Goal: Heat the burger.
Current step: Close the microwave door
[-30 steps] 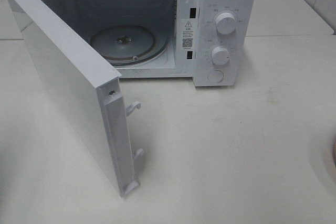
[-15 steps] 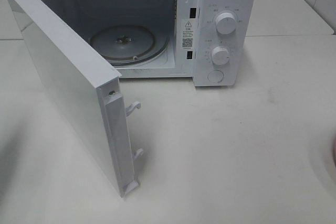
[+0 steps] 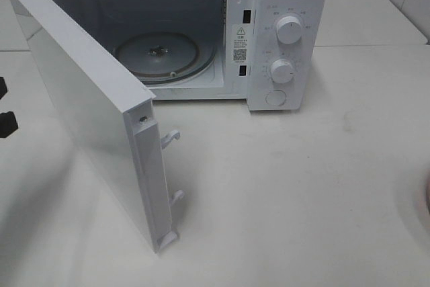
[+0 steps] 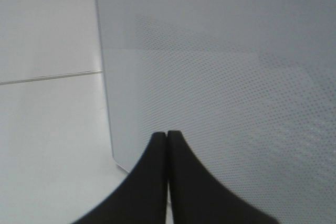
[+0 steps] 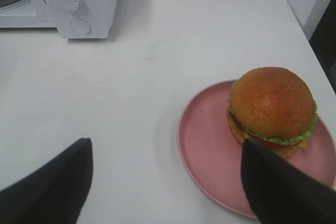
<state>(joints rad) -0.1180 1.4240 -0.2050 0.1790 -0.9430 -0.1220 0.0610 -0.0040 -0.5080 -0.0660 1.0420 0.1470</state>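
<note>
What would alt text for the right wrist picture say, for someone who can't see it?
A burger sits on a pink plate on a white table. The right pincer hangs open above the table beside the plate, and a white microwave stands beyond.

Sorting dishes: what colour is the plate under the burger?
Pink plate, seen best in the right wrist view.

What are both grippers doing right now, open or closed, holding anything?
Left gripper: closed, holding nothing, close to the microwave door.
Right gripper: open, empty, above the table near the burger on its pink plate.
</note>
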